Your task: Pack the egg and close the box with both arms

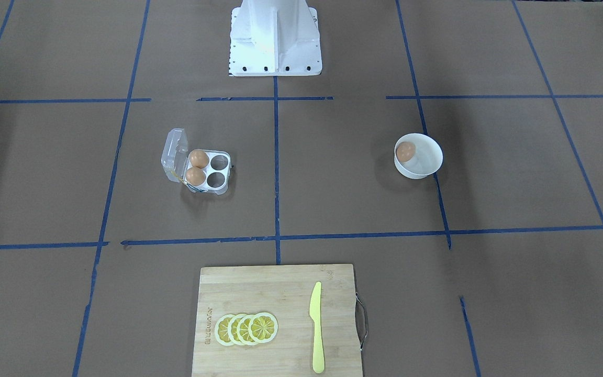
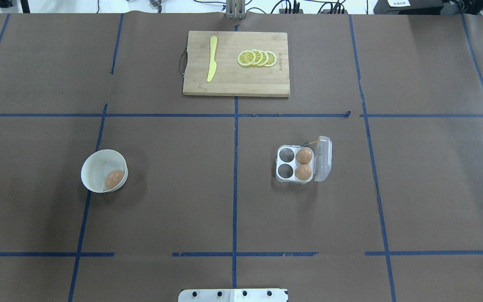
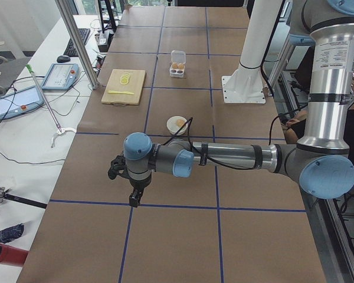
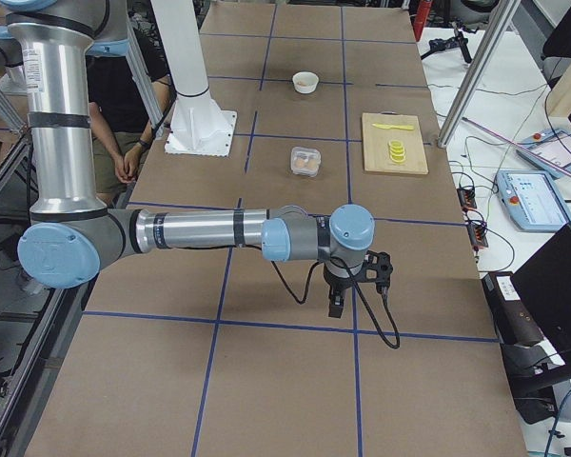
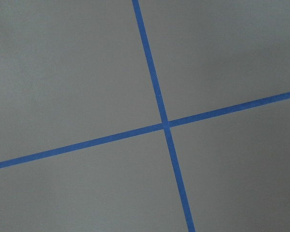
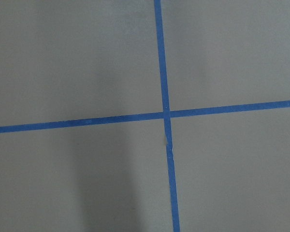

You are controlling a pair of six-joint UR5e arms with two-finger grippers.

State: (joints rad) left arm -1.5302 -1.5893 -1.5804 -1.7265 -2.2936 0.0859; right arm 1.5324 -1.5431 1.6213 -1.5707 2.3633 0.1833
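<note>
A bench [image 2: 233, 201] covered in brown paper and marked off in squares with blue tape [image 2: 235, 184] fills the room's middle, with a white robot base [image 1: 274, 39] on one long side and a side table holding control tablets [image 3: 17, 100] and cables on the other. The egg [image 2: 114, 179] to be packed lies on its side in a white bowl [image 2: 95, 164], in the robot's left half of the bench, leaning against the wall nearest the robot and the bench's middle. The box [image 2: 293, 163] sits in the right half with its lid [image 2: 323, 158] thrown open on the side away from the bowl. Two eggs fill the cells beside the lid, and the two empty cells face the bowl. The left gripper [image 3: 133, 201] hangs over the bench's left end, so the egg lies inward from it along the bench, and this arm is clearly the nearer one for the pick. The right gripper [image 4: 335, 307] hangs over the opposite end, closer to the box. Both appear only from the side, and I cannot tell how far either is open; neither seems to hold anything. Both wrist cameras see only paper and crossed tape. A chopping board [image 2: 236, 84] with lemon slices [image 2: 257, 58] and a yellow knife [image 2: 212, 58] lies well apart, along the far edge.
</note>
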